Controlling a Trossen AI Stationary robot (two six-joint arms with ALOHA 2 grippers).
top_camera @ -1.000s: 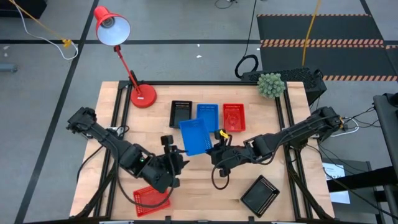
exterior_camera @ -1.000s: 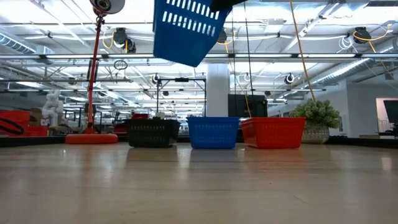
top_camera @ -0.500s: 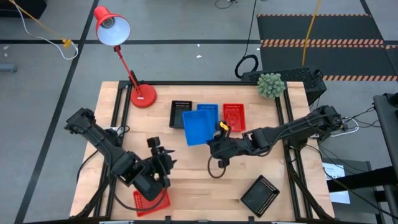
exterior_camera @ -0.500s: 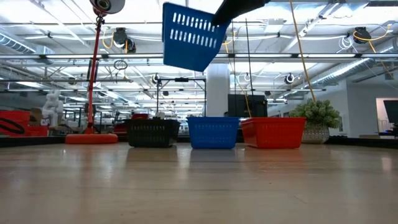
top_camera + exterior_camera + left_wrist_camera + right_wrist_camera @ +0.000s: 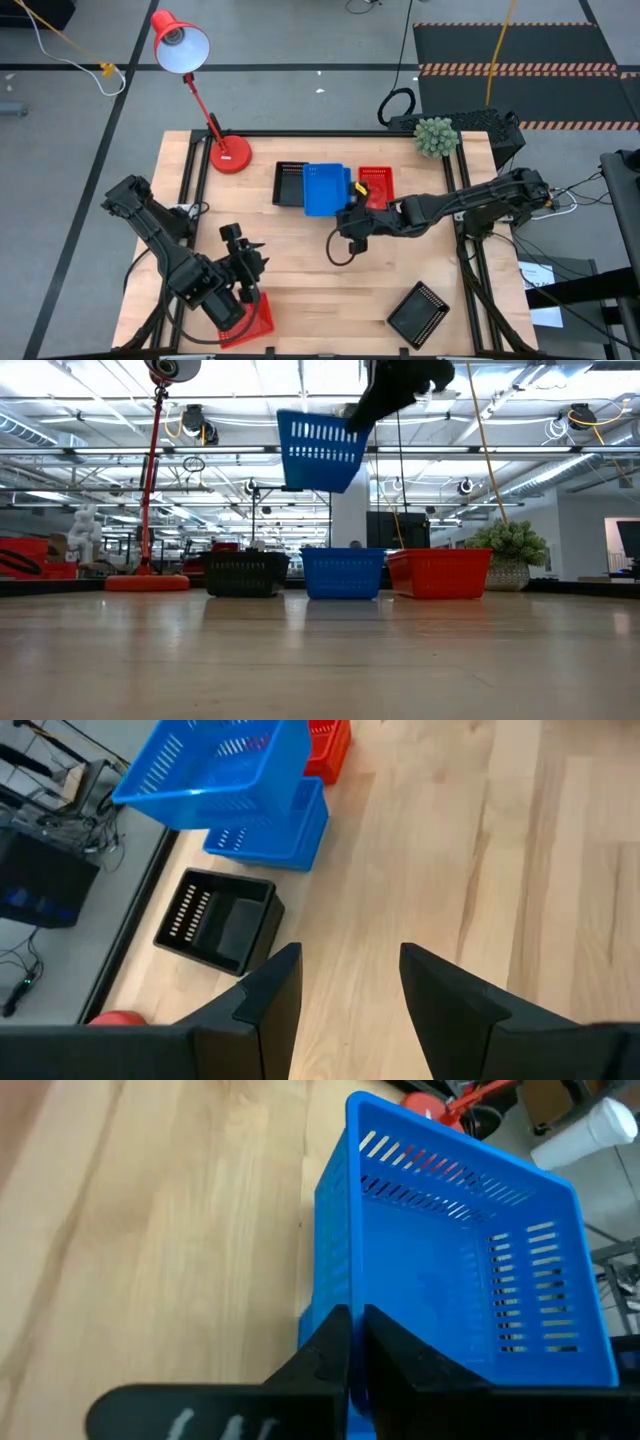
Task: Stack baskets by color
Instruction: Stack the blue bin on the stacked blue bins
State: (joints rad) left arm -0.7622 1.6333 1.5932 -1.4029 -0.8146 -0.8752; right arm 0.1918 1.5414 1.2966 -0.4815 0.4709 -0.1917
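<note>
Wooden tabletop (image 5: 320, 270) under my two arms, with three baskets in a row near its far edge: a black basket (image 5: 290, 183), a blue basket (image 5: 342, 573) in the middle, and a red basket (image 5: 377, 183). My right gripper (image 5: 348, 212) has its fingers pinched on the rim of a second blue basket (image 5: 326, 188), holding it in the air tilted above the middle one. My left gripper (image 5: 243, 262) is near the front edge with its fingers spread and nothing between them, over a red basket (image 5: 258, 318) by that edge. Another black basket (image 5: 418, 313) lies toward the front right corner. I see a red desk lamp (image 5: 205, 90) at the far left corner and a small plant (image 5: 435, 136) at the far right one
</note>
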